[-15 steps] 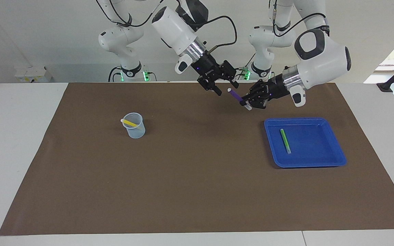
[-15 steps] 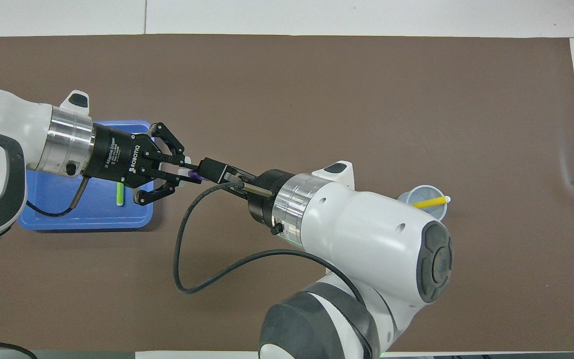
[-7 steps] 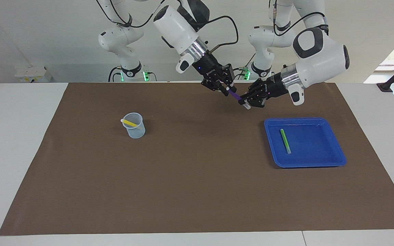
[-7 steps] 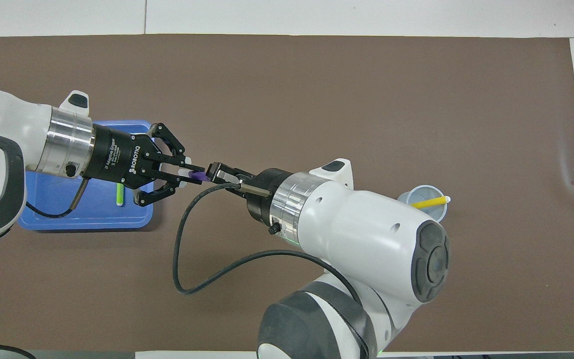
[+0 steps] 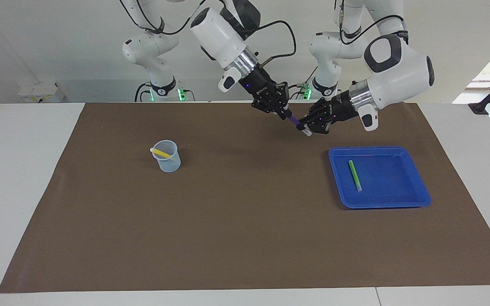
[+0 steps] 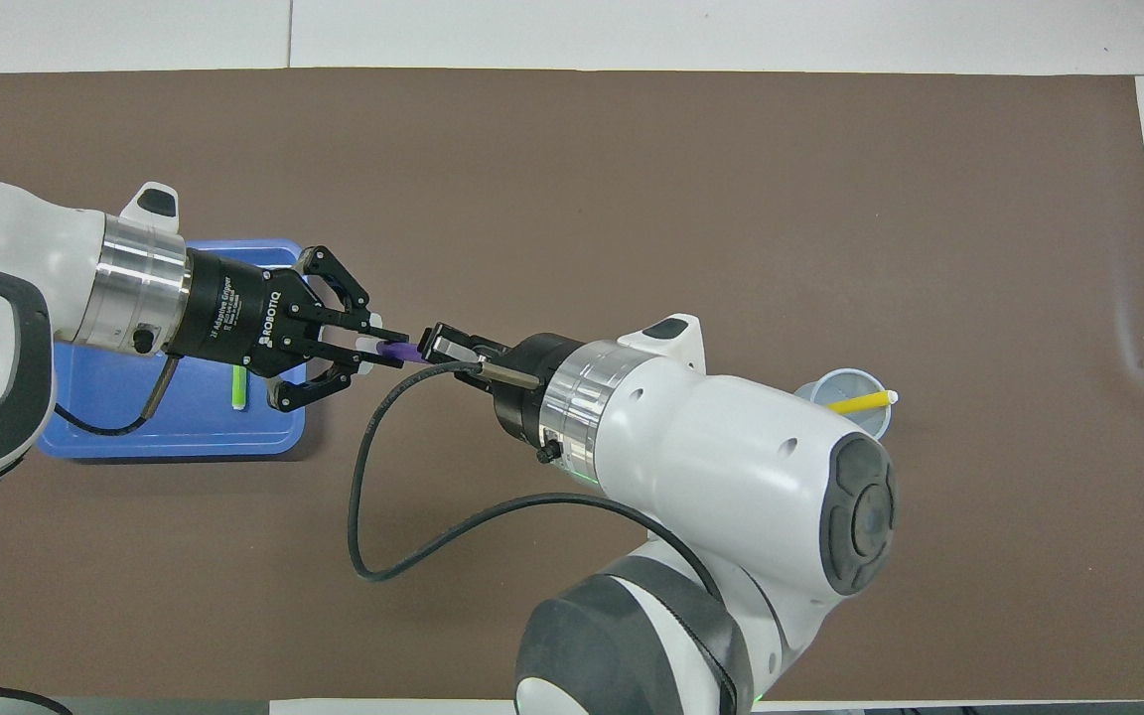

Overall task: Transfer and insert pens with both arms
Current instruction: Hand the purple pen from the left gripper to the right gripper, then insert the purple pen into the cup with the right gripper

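The purple pen [image 5: 294, 120] [image 6: 401, 350] hangs in the air over the brown mat, held at both ends. My left gripper [image 5: 305, 127] [image 6: 380, 347] is shut on its lower, whitish-capped end. My right gripper [image 5: 285, 113] [image 6: 433, 350] is shut on its upper end. The green pen [image 5: 354, 175] [image 6: 239, 385] lies flat in the blue tray [image 5: 394, 180] [image 6: 125, 422]. The yellow pen [image 5: 160, 152] [image 6: 860, 401] leans in the clear cup [image 5: 168, 161] [image 6: 855, 382], its pale cap sticking out over the rim.
A brown mat [image 5: 245, 229] covers most of the white table. The tray sits toward the left arm's end, the cup toward the right arm's end. The green-lit bases of my two white arms stand at the robots' edge of the table.
My right gripper came down onto the purple pen's free upper end and closed on it. My left gripper kept its hold and barely shifted.
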`<state>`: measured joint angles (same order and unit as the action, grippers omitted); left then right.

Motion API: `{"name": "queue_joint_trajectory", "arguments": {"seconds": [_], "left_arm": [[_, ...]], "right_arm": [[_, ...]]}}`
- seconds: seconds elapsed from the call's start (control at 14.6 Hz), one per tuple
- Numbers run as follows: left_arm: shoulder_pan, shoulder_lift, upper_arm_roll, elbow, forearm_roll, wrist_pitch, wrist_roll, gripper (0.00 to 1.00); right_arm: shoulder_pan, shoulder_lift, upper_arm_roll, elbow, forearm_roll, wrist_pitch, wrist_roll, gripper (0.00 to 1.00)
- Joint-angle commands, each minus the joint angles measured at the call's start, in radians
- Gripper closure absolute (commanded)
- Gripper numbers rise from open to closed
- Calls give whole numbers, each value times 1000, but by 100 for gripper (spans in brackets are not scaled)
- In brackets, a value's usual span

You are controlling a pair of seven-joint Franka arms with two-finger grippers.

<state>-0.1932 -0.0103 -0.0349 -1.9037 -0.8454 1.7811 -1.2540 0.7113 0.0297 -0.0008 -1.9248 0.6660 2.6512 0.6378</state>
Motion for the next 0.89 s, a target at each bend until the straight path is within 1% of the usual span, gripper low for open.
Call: {"name": "queue_joint_trajectory", "arguments": {"seconds": [0.0,0.14,0.27,0.34,0.41,0.48,0.62,0.69,0.75,0.82], "left_arm": [[-14,-45,10,-31,-14,29,-8,0],[-14,-53,12,-35,-9,31,-10,0],[-15,-51,13,-29,11,35,-4,0],[-11,-51,13,-31,56,34,5,0],[-9,-51,13,-29,121,32,36,0],[-8,-51,12,-29,176,29,92,0],[-8,-51,13,-34,270,23,258,0],[-6,-51,13,-35,349,21,345,0],[-6,-46,13,-35,433,21,445,0],[-2,-40,13,-35,492,20,525,0]], "right_arm": [[-48,-7,-7,12,-40,-80,-17,100],[-107,-33,-13,41,-135,-236,-26,100],[-194,-45,-12,101,-245,-455,-120,100],[-241,-45,-13,137,-287,-578,-215,100],[-287,-45,-13,162,-314,-671,-313,100],[-326,-45,-13,167,-345,-741,-411,100],[-384,-65,-12,149,-457,-821,-548,100],[-404,-73,-12,135,-509,-856,-596,100],[-420,-89,-12,110,-540,-873,-640,100],[-438,-103,-12,77,-557,-875,-682,100]]}}
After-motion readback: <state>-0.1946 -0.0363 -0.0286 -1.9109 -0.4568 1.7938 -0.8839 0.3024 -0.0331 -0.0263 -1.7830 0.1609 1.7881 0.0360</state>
